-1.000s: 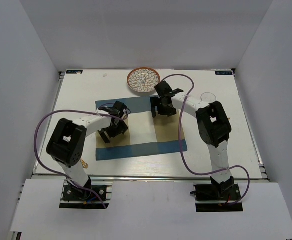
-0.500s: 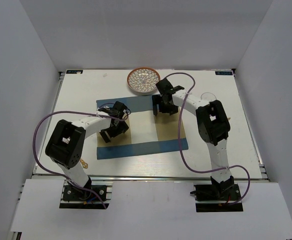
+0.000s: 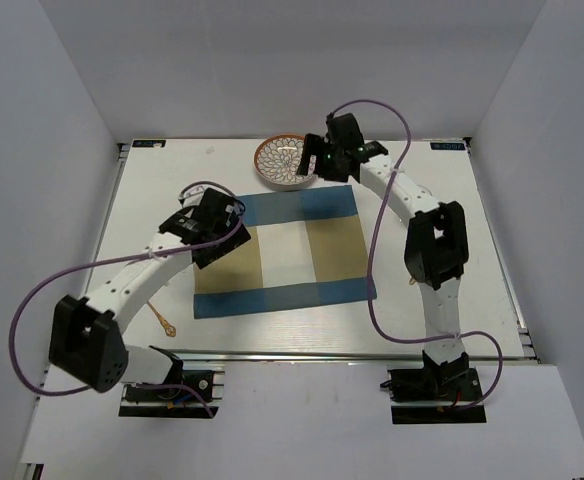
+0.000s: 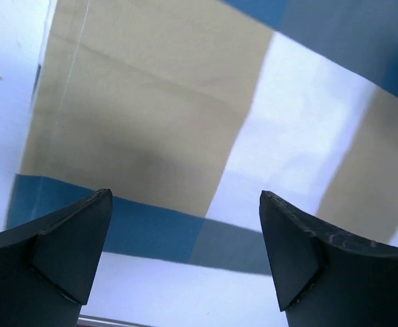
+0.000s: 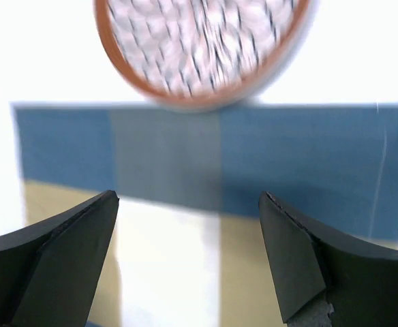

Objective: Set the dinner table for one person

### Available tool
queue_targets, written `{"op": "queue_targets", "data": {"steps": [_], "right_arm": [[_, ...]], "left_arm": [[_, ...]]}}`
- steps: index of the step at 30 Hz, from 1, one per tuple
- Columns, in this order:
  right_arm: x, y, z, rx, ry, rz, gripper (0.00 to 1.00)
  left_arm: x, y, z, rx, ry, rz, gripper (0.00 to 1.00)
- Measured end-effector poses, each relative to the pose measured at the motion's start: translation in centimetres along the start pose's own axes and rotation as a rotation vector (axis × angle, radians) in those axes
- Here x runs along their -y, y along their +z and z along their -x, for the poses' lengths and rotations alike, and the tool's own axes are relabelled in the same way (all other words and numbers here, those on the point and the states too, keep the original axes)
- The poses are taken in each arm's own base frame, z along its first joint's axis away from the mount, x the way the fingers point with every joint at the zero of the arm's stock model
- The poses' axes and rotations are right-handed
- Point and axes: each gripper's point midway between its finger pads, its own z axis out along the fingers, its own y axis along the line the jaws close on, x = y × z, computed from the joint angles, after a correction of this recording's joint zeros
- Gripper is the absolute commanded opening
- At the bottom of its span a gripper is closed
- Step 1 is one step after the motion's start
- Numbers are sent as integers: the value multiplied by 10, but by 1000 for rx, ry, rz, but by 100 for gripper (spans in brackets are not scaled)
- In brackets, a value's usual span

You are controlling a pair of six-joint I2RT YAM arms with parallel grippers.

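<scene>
The dinner table [image 3: 152, 180] is a large white top with a metal rail [image 3: 302, 352] along its near edge. A blue, tan and white striped placemat [image 3: 282, 250] lies flat in its middle. A round patterned plate with an orange rim [image 3: 280, 160] sits just beyond the mat's far edge; it is blurred at the top of the right wrist view [image 5: 199, 48]. My left gripper [image 3: 215, 238] hovers open and empty over the mat's left part [image 4: 151, 136]. My right gripper [image 3: 320, 168] hovers open and empty over the mat's far blue band [image 5: 206, 157], next to the plate.
A gold utensil [image 3: 161, 319] lies near the table's front left edge. A clear glass [image 3: 417, 193] stands to the right of the mat. White walls close in the table on three sides.
Both grippers have risen off the placemat. The left one went straight up and the right one moved back toward the plate. The mat's far blue band now lies uncovered and flat.
</scene>
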Motion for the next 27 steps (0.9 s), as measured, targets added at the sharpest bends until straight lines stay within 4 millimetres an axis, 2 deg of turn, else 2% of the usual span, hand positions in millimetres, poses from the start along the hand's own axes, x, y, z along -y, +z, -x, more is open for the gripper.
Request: {"op": "queue_targets", "data": {"steps": [2,5,8,11,13,15,16,18,19,20,24,27], "right_arm": [[-4,8,28,57,39,29,89],[7,32,53,106,109,41,89],[30,62,57,111,178,27,89],[56,92,48,89,229,6,89],[71,108,40,74,252,-4,89],[80,122,34,63,272,3,87],[78,124,39,77,274,26,86],[71,128,49,104,274,74,68],[68,130,52,112,277,94,52],[65,133,54,118,276,111,46],[60,144,44,99,305,136,43],[58,150,37,85,333,139,40]], "left_arm": [[1,-19,10,39,33,-54,98],[-4,-53,23,111,89,-135,98],[-19,-95,32,214,143,-234,98],[-37,-135,42,331,179,-310,98],[-47,-152,48,388,194,-328,98],[-53,-156,49,406,215,-315,98],[-55,-154,48,404,226,-306,98],[-57,-148,45,394,245,-292,98],[-58,-146,44,390,250,-287,98],[-60,-142,41,383,256,-279,98],[-66,-142,38,389,254,-276,98],[-70,-153,41,426,232,-302,98]]}}
